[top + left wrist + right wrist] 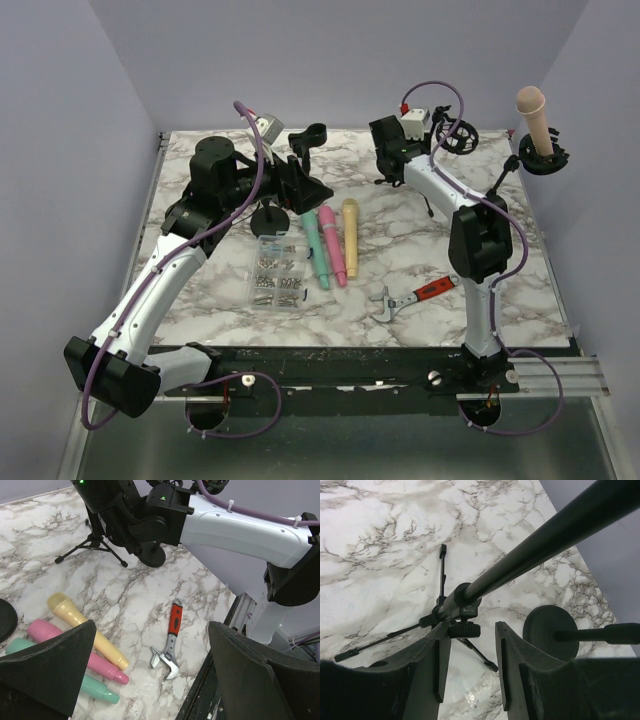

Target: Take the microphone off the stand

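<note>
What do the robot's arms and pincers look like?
The left arm and right arm have smooth white shells with chunky black joints. A purple cable runs along each. The left pincer and right pincer each have two thick black fingers. A small green light glows on the right arm.
</note>
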{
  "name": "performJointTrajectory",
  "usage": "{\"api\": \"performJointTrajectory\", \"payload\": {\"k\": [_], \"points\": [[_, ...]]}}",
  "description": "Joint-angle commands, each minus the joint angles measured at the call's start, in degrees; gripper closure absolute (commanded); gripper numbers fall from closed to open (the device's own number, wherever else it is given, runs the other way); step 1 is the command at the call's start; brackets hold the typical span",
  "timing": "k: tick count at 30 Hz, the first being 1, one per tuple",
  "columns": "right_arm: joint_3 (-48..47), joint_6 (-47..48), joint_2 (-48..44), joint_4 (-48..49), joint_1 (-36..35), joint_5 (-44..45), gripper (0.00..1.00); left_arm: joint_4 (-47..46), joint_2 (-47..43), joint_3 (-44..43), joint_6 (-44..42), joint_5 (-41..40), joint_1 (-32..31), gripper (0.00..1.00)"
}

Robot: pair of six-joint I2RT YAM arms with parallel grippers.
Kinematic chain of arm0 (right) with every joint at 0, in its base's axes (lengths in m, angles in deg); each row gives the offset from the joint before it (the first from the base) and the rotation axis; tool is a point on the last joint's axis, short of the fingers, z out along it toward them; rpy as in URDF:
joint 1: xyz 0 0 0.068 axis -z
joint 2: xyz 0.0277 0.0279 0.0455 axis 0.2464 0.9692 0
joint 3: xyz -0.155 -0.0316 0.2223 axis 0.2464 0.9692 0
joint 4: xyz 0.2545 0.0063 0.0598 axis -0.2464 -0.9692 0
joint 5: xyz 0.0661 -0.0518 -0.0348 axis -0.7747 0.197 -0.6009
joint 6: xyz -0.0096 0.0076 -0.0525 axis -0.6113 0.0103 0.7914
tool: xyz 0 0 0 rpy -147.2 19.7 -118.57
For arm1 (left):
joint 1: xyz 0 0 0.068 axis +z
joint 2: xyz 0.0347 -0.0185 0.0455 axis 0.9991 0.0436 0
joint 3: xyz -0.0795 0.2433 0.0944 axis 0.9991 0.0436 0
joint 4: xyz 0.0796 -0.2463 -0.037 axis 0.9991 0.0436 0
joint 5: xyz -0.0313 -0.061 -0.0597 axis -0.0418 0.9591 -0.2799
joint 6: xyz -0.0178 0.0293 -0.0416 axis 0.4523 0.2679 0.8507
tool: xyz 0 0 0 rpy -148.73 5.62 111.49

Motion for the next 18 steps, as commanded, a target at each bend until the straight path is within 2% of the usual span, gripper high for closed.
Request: {"api": "performJointTrajectory", "payload": {"k": [1, 9, 10, 11, 13, 16, 18], "points": [[0.19, -1.74, -1.62, 1.5, 0.72, -0.53, 0.57, -0.29, 0.25, 0.18, -0.9, -0.3, -0.38, 0.01], [-0.81, 3.89, -0.22, 1.87, 0.75, -1.51, 0.7, -0.21, 0.77, 0.23, -0.89, -0.3, -0.38, 0.01], [-1.02, 5.89, 0.11, 1.97, 0.72, -2.44, 0.74, -0.17, 0.83, 0.26, -0.94, -0.24, -0.38, 0.01], [-1.43, 8.49, 0.55, 1.75, 0.59, -3.17, 0.82, -0.18, 0.94, 0.22, -0.97, -0.23, -0.38, 0.01], [-1.42, 15.96, 1.86, 2.26, -0.49, -1.24, 0.97, -0.19, 1.05, 0.13, -0.98, -0.17, -0.38, 0.01], [0.14, 35.04, 5.66, 5.06, -2.61, 5.81, 0.99, -0.02, 1.3, -0.08, -0.98, -0.05, -0.38, 0.01], [1.29, 44.0, 8.72, 6.45, -3.36, 9.97, 0.99, -0.1, 1.55, -0.04, -0.74, 0.23, -0.38, 0.02]]}}
